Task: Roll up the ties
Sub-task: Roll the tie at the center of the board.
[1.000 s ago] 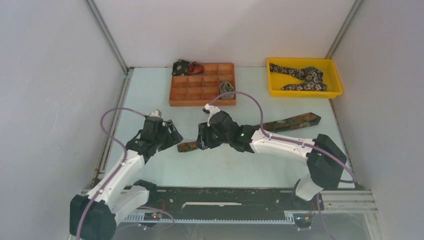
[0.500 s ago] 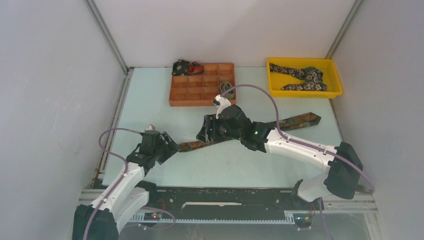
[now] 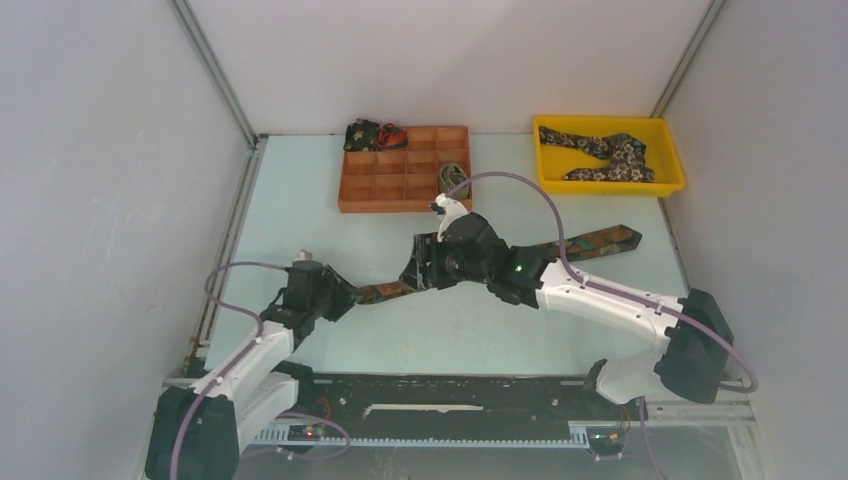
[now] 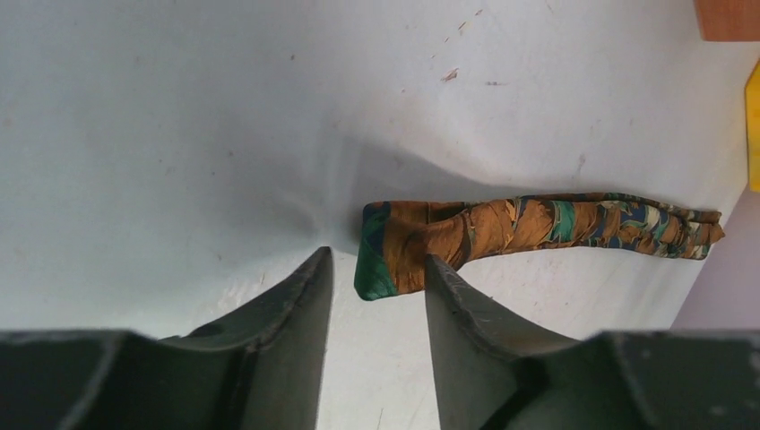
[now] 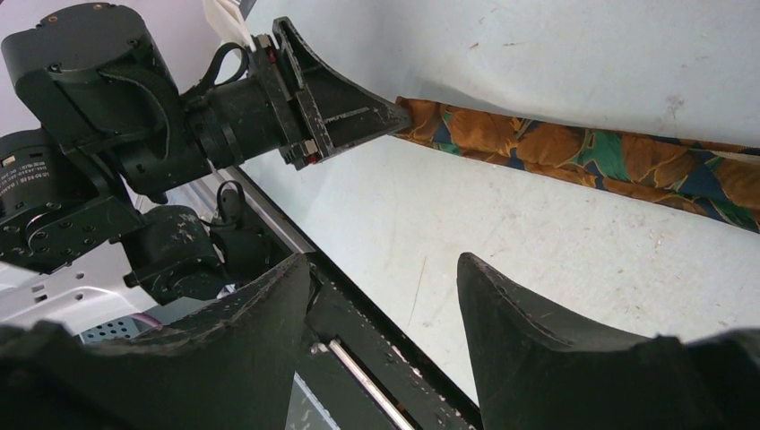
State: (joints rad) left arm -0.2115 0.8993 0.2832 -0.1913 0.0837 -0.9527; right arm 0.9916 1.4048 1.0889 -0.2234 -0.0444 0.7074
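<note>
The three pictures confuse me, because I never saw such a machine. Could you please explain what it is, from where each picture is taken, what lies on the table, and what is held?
These are two robot arms bolted at the near edge of a table. The wide picture looks from above; the other two come from a camera on each wrist. On the table lie one brown-patterned tie, an orange compartment box with rolled ties, and a yellow tray with a floral tie. The left tool has its jaws apart around the tie's narrow end, not yet clamped. The right tool is open near the tie and holds nothing.
</note>
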